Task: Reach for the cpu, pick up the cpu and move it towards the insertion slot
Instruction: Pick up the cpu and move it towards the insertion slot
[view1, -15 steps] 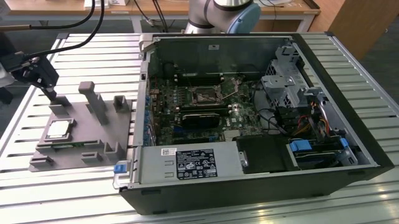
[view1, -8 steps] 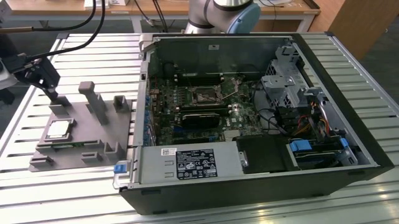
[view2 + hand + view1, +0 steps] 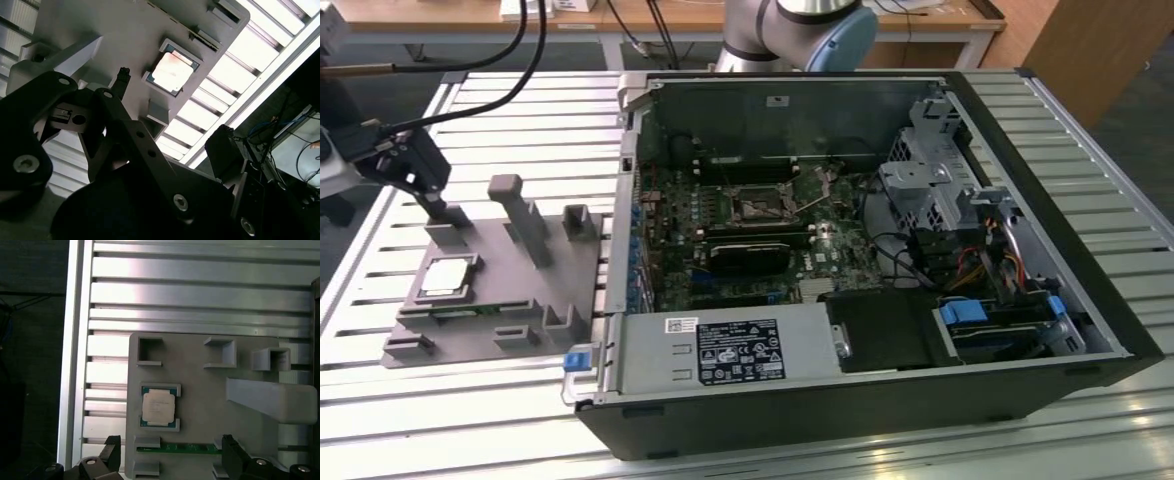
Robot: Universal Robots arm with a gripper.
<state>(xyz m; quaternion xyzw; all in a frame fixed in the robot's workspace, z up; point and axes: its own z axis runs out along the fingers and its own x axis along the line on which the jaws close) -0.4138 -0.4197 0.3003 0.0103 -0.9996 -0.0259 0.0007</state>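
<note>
We locate the arm's base joint point(image 3: 798, 28), silver with a blue cap, at the far edge of the exterior view. The gripper point(image 3: 435, 205) hangs low at the exterior view's left, its wrist point(image 3: 403, 160) tilted and its black body pointing downward. In both wrist views we find the gripper point(image 3: 170, 442) point(image 3: 172, 102) with its jaws spread wide and the two dark fingers point(image 3: 232, 452) point(image 3: 122, 82) well apart.

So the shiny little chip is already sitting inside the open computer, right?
No. The cpu is not inside the open computer. It is sitting on the grey fixture beside the computer, toward the exterior view's left, as the exterior view shows.
</note>
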